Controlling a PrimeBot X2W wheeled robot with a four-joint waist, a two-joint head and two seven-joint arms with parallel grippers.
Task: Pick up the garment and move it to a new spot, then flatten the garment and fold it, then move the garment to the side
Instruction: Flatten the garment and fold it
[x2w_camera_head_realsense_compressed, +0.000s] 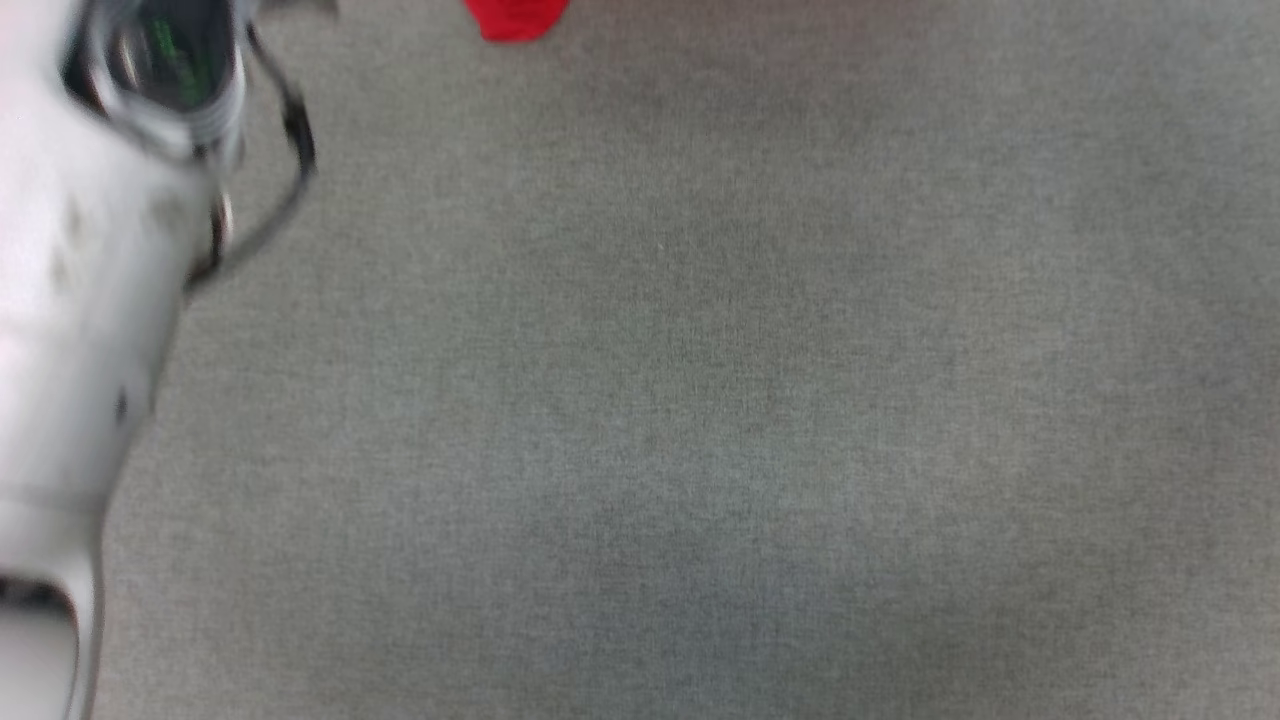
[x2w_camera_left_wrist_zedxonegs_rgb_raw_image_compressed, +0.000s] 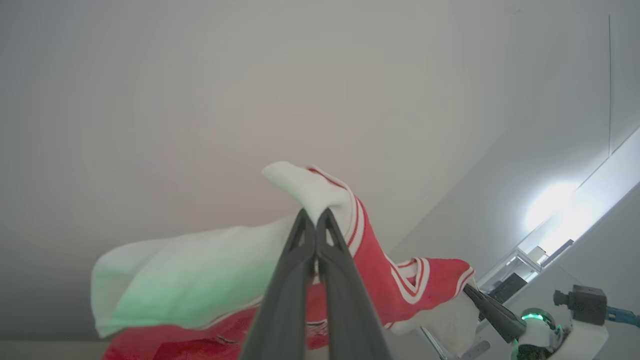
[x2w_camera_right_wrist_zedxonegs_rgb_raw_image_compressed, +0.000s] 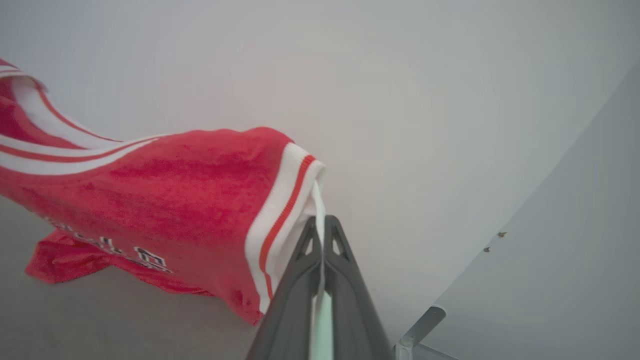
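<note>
Both jaws are clenched, your left gripper (x2w_camera_left_wrist_zedxonegs_rgb_raw_image_compressed: 315, 215) pinching a white sleeve and your right gripper (x2w_camera_right_wrist_zedxonegs_rgb_raw_image_compressed: 321, 223) a thin white fold beside striped trim, so the garment (x2w_camera_right_wrist_zedxonegs_rgb_raw_image_compressed: 175, 200) hangs stretched between them over the grey carpet (x2w_camera_head_realsense_compressed: 700, 400), and either shallow fingertip pinch could slip if you swing it.

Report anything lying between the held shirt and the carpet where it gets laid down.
Nothing visible does. The left gripper and the right gripper are each shut on the garment, and the grey carpet below bears no obstacle. A red cloth edge shows at the head view's top.
</note>
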